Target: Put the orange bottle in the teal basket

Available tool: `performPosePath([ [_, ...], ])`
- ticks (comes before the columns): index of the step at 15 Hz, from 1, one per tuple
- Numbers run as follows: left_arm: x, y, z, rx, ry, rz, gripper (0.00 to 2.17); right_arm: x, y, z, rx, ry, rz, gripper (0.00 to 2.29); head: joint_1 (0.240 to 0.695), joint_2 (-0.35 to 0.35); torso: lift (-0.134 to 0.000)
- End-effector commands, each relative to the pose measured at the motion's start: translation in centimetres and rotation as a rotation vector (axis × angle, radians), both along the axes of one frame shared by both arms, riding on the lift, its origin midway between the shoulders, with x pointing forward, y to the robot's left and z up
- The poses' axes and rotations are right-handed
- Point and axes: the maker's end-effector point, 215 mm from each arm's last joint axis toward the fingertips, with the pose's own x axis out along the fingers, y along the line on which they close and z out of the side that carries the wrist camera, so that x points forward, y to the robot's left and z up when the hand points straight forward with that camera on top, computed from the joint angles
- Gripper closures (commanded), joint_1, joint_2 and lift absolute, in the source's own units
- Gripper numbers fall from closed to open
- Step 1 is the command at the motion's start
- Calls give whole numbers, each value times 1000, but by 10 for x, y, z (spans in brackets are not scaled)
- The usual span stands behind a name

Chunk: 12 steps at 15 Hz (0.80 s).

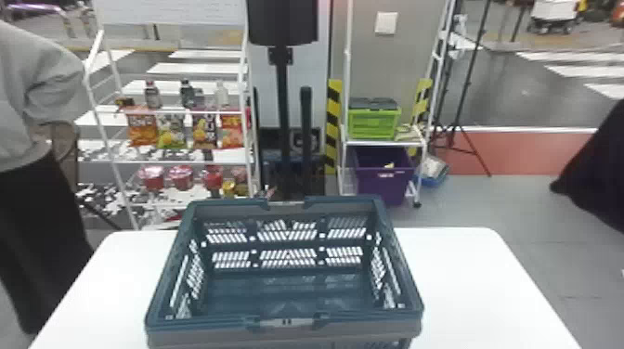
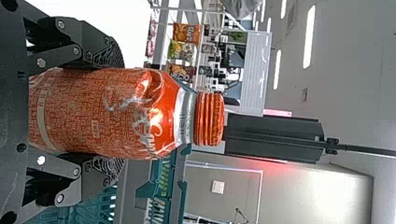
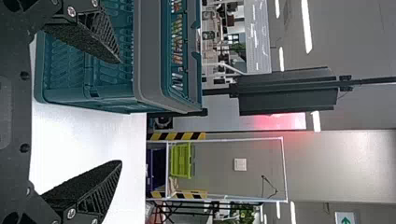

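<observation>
Left gripper [image 2: 114, 115] held orange bottle [image 2: 93, 112] upright near teal basket [image 1: 209, 335], 2 fingers clamped around bottle's body. Right gripper [image 3: 121, 112]: 2 fingers stood wide apart. Basket sat on white desk [image 1: 469, 283], lower middle of head view.

we see the orange bottle [image 2: 100, 112] upright, its ribbed orange cap [image 2: 209, 119] on top, a silvery band round the neck, and a shiny orange wrap with pale lettering, creased near the shoulder. it sits gripped between the fingers of the left pincer [image 2: 117, 115], outside the basket. we find the teal basket [image 1: 209, 327] upright on the white surface [image 1: 464, 287], rectangular and open-topped, with slotted walls, a grey band below the rim and handles at front and back.
</observation>
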Motion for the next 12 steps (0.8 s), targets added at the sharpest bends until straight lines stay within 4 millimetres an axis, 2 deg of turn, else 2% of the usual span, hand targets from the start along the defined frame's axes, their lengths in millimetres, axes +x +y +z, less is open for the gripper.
performPosePath([
  [1,0,0,1,-2,-1,2,626,0,0,0,0,-1,1,127,499,0,0],
  [12,2,-1,5,-2,-10,0,626,1,1,5,2,-8,0,127,499,0,0],
])
